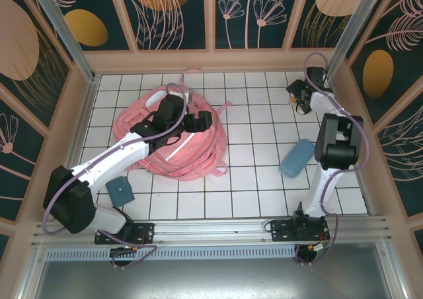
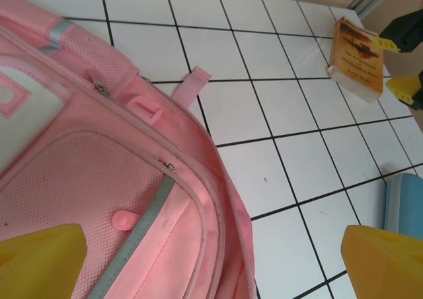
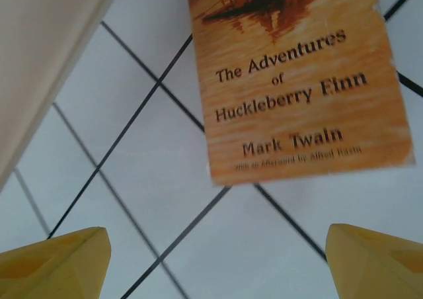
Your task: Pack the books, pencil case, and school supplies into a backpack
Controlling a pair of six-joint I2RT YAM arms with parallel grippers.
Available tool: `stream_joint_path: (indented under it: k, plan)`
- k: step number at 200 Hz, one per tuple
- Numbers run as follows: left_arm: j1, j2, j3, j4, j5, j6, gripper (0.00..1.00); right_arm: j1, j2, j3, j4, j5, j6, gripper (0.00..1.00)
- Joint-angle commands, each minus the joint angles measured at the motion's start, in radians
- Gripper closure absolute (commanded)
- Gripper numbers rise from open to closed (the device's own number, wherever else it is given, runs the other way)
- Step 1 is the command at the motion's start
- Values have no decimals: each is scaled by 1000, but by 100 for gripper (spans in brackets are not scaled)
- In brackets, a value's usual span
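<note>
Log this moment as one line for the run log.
left claw open over backpack | right claw open by orange book, flat on table | pencil case on table, not packed

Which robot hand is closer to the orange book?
Right. The right gripper hangs open just short of the book, near the far wall. The left gripper is open over the edge of the pink backpack, well away from the book.

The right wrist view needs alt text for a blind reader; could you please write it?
An orange-brown paperback, The Adventures of Huckleberry Finn, lies on a white tiled table. The open right tool shows yellow fingertips at the bottom corners, apart from it.
</note>
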Motion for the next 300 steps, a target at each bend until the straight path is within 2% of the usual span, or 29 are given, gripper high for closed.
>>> stream_joint_path:
  k: [1,45,78,129,166,203,228,258,280,300]
  plan:
    - [4,20,30,24,-14,-36,2,-10,79,132,-97,24,-61,15]
    - [4,47,27,24,-20,-58,2,-18,240,326,-160,-24,-109,16]
    - [4,58,24,22,-27,-72,1,-27,333,449,-219,-13,-114,16]
    - [4,84,33,29,-18,-88,2,-19,359,415,-269,-96,-133,16]
    - [4,106,53,29,-10,-95,2,31,255,200,-207,-185,-156,16]
    - [4,129,69,33,8,-98,1,158,84,-64,-146,-211,-184,16]
    - [4,144,79,42,20,-103,2,252,-50,-274,-76,-228,-130,16]
    - [4,162,84,40,1,-147,1,396,-224,-548,36,-194,23,19]
    - [4,173,89,49,8,-158,2,476,-282,-630,31,-168,75,23]
    - [4,185,97,56,28,-159,2,501,-351,-636,10,-181,75,27]
